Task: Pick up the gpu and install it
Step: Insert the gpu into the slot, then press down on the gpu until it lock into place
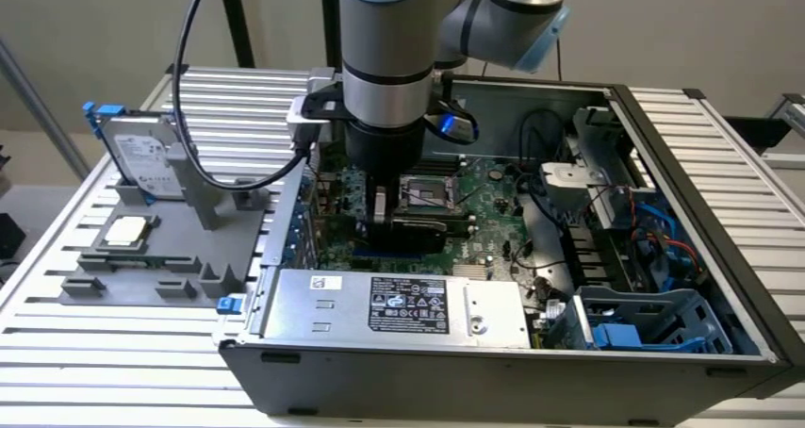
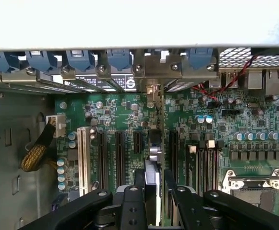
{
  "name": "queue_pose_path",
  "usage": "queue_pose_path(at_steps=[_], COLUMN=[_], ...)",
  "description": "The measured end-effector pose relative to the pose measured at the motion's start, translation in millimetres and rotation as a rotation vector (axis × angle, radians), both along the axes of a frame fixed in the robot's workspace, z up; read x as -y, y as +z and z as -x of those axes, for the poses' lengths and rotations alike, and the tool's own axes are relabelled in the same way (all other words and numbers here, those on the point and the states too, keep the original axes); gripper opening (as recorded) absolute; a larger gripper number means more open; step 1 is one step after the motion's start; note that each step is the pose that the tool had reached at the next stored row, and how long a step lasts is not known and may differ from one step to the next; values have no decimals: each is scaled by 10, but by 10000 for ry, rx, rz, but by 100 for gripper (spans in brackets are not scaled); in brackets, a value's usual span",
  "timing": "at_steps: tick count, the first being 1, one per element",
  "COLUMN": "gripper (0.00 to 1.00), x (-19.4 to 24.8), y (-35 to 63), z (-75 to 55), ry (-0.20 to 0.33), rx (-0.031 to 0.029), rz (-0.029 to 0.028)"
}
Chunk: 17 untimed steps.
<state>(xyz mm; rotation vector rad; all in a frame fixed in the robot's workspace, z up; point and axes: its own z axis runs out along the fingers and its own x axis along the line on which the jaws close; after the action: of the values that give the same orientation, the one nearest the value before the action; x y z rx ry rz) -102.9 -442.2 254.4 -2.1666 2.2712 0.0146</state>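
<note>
gripper (image 2: 154,201) clamped on gpu (image 2: 154,158) | card edge-on over motherboard (image 2: 216,139) slot | bracket at rear wall | keep it upright, press straight, evenly

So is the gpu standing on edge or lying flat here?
On edge. In the wrist view the gpu stands thin-side up between the tool fingers, over the motherboard's slots. Whether it is seated: cannot tell.
</note>
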Motion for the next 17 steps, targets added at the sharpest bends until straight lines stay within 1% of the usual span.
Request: queue_pose_path(at_steps=[11, 17], gripper=[0, 0], x=[0, -1], y=[-45, -43], z=[0, -1], ry=[20, 28], rx=[2, 4], rz=[18, 15])
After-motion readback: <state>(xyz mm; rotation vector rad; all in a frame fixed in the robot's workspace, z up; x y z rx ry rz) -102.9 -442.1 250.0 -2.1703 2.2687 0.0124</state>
